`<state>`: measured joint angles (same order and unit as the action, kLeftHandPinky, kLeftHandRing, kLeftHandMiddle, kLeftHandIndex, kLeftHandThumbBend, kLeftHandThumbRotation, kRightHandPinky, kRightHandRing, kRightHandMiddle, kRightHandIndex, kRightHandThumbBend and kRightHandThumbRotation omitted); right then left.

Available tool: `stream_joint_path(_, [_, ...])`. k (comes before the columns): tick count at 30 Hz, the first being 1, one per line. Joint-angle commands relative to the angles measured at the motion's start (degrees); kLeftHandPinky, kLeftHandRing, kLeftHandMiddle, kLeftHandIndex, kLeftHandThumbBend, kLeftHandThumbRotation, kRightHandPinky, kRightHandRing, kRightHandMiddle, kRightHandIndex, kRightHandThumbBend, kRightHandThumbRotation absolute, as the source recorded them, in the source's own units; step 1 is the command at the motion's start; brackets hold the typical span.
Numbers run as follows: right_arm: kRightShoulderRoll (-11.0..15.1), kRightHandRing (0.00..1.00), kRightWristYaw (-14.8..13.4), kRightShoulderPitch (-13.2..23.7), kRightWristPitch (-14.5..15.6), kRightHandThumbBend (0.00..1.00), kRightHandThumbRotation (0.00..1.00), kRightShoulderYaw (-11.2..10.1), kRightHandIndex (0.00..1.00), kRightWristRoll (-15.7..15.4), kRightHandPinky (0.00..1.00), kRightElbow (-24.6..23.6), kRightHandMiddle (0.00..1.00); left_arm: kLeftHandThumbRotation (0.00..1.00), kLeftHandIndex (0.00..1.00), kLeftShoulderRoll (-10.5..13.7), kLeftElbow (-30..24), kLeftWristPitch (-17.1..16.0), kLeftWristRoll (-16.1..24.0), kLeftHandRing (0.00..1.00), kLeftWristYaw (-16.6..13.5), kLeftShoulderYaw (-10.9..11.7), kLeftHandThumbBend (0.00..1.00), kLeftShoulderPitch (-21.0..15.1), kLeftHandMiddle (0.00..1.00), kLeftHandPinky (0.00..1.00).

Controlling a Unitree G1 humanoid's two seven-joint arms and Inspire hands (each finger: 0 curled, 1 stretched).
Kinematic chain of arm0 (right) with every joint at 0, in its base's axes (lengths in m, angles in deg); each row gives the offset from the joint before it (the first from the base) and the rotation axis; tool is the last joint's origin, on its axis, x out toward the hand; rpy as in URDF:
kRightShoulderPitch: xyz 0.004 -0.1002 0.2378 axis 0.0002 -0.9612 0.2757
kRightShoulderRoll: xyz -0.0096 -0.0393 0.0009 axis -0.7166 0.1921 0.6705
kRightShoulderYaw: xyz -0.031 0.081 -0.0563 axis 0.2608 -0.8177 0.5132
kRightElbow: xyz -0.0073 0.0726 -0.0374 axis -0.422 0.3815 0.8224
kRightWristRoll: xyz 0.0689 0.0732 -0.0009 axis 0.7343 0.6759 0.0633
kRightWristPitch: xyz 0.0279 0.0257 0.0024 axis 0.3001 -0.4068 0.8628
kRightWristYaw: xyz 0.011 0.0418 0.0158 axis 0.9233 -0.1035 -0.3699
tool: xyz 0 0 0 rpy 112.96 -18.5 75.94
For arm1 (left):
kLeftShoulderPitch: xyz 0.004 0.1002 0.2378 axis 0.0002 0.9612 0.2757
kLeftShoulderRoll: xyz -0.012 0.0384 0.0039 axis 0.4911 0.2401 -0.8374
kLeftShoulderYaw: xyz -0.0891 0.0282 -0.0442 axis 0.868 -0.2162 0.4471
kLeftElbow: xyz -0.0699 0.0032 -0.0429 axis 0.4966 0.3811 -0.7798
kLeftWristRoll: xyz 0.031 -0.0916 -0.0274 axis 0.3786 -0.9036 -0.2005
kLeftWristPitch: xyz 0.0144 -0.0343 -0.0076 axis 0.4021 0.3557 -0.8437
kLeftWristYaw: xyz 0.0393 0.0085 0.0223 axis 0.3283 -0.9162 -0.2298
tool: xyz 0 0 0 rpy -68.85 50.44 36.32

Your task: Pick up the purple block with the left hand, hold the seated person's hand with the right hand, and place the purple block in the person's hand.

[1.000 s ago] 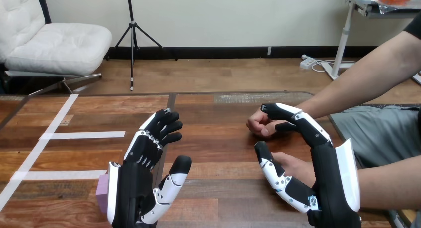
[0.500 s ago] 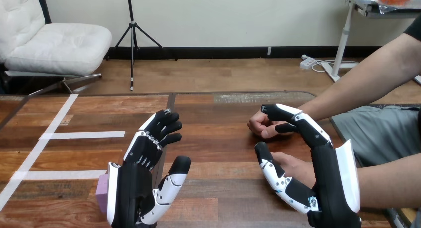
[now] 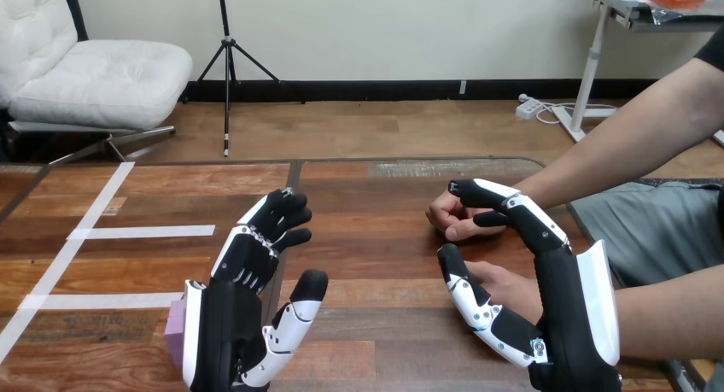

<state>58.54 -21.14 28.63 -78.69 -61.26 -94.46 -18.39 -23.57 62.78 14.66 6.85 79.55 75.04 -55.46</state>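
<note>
The purple block (image 3: pixel 176 330) lies on the table at the lower left, mostly hidden behind my left hand (image 3: pixel 235 315). That hand hovers over the table with its fingers bent and relaxed, open and holding nothing. My right hand (image 3: pixel 546 298) stands upright at the lower right, open, its thumb spread from its fingers. One of the person's hands (image 3: pixel 510 288) rests on the table between that thumb and those fingers, not gripped. The person's other hand (image 3: pixel 451 214) lies farther back, loosely curled, just past my right fingertips.
White tape strips (image 3: pixel 141 232) cross the left part of the wooden table (image 3: pixel 376 238). The person's forearms reach in from the right edge. Bare tabletop lies between my two hands.
The person's far hand has shifted slightly. My hands and the block stay where they were.
</note>
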Motion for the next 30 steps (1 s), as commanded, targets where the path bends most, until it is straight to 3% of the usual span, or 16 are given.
stream_joint_path(1, [-0.8,0.73,-0.5,1.0,-0.6,0.35,0.18,-0.4,0.71,-0.1,0.65,-2.3,0.74,0.45,0.78,0.7,-6.8,1.1,-0.3,0.79,2.0,-1.0,0.67,-0.7,0.81,0.73])
stream_joint_path(8, [-0.7,0.73,-0.5,0.9,-0.6,0.35,0.18,-0.5,0.72,-0.3,0.66,-2.3,0.74,0.4,0.78,6.0,-12.0,3.5,-1.6,0.82,6.1,-0.4,0.71,0.0,0.83,0.75])
stream_joint_path(17, [-0.6,0.73,-0.7,1.0,-1.1,0.35,0.17,-0.6,0.72,-0.3,0.66,-1.8,0.74,0.38,0.81,12.8,-20.2,8.8,-1.8,0.85,10.0,3.0,0.79,2.1,0.86,0.78])
stream_joint_path(23, [-0.6,0.73,-0.6,0.8,-0.8,0.35,0.16,-0.5,0.72,-0.3,0.65,-1.9,0.74,0.39,0.85,16.7,-23.5,9.3,0.0,0.88,10.8,6.5,0.82,2.6,0.89,0.81])
stream_joint_path(30, [-0.6,0.73,0.0,0.6,-0.5,0.35,0.15,-0.3,0.72,0.2,0.65,-2.0,0.74,0.4,0.89,20.9,-28.3,13.4,3.2,0.92,11.1,11.2,0.85,5.0,0.93,0.86])
